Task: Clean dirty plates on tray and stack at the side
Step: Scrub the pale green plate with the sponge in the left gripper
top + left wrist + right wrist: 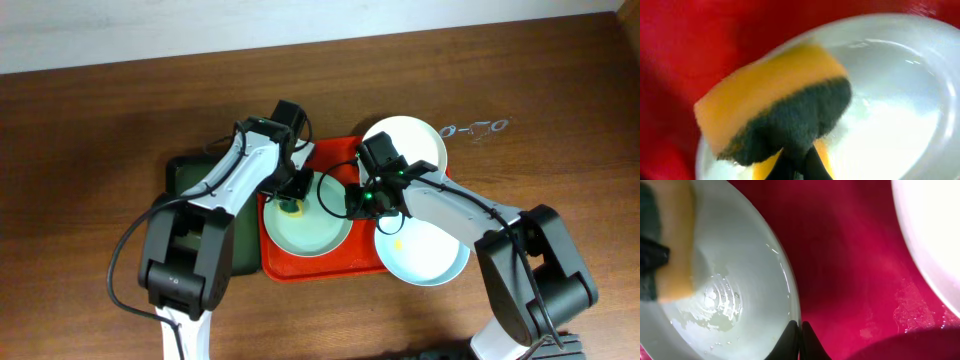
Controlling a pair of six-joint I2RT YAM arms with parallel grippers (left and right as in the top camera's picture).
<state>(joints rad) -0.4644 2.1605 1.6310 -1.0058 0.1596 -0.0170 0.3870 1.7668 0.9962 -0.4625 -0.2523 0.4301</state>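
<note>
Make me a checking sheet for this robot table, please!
Surface: brown wooden table, faint pale marking far right.
Job's things: red-orange rectangular plastic tray; three round glossy pale plates: wet plate on it, far plate and near plate at its right edge, near one yellow-smeared.
Clutter: dark green tray beside it.
Grippers: left gripper shut on yellow-green sponge over wet plate; right gripper shut on its rim.
Cables: black cables along both arms.
Surroundings: pale strip beyond table.

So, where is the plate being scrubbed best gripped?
By its thin rim at the right edge, from the right: the plate is shallow and lies in the tray, and the sponge covers its left part. The right gripper pinches there.
</note>
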